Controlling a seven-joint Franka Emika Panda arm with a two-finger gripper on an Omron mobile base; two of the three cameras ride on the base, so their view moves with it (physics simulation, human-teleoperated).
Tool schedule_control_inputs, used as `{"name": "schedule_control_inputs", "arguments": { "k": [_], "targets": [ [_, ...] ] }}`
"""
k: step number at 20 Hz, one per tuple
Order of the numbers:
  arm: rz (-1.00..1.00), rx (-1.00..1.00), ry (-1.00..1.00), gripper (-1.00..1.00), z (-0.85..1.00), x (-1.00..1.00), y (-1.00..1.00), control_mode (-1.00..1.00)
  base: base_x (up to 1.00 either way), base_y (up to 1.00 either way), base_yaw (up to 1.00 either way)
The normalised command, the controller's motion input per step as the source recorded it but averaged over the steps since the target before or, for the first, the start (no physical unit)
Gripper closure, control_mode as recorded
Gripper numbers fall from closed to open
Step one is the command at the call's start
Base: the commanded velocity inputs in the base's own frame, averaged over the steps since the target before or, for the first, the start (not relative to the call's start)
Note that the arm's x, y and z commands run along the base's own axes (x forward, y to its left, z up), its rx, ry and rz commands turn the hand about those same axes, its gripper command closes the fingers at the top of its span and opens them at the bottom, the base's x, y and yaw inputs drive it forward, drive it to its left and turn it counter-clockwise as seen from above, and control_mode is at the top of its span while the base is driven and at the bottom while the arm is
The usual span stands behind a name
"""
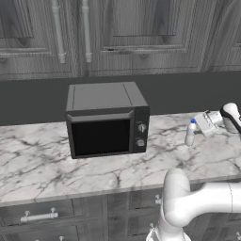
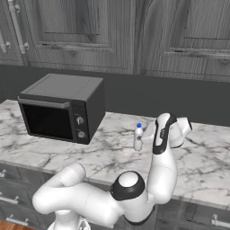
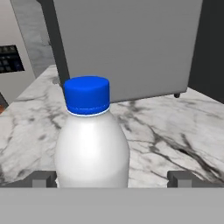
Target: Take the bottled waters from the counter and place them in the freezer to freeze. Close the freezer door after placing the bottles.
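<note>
A pale white bottled water point(image 3: 92, 144) with a blue cap stands upright on the marble counter point(image 3: 166, 127). In the hand view it sits close in, between the two dark fingertips of my gripper point(image 3: 111, 178), whose jaws stand wide apart on either side of it without touching it. The left base view has the same bottle point(image 1: 190, 133) just left of the white hand point(image 1: 207, 123). It shows again as a bottle point(image 2: 138, 137) beside the arm in the right base view. A strip of the light-grey freezer door point(image 3: 13, 83) with its dark control panel appears at the left of the hand view.
A dark grey microwave point(image 1: 106, 117) stands on the counter point(image 1: 47, 160) left of the bottle, and its flat grey side point(image 3: 127, 43) rises right behind the bottle in the hand view. Dark wooden cabinets point(image 2: 85, 31) hang above. Drawers with silver handles point(image 1: 40, 216) run below the counter's edge.
</note>
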Motion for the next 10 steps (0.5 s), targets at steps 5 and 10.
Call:
{"name": "schedule_control_inputs", "arguments": {
  "k": [5,10],
  "targets": [
    [0.00,0.00,0.00,-1.00,0.00,0.00,0.07,-1.00,0.00,0.00,0.00],
    [0.00,0.00,0.00,-1.00,-0.06,0.00,0.12,-1.00,0.00,0.00,0.00]
  ]
}}
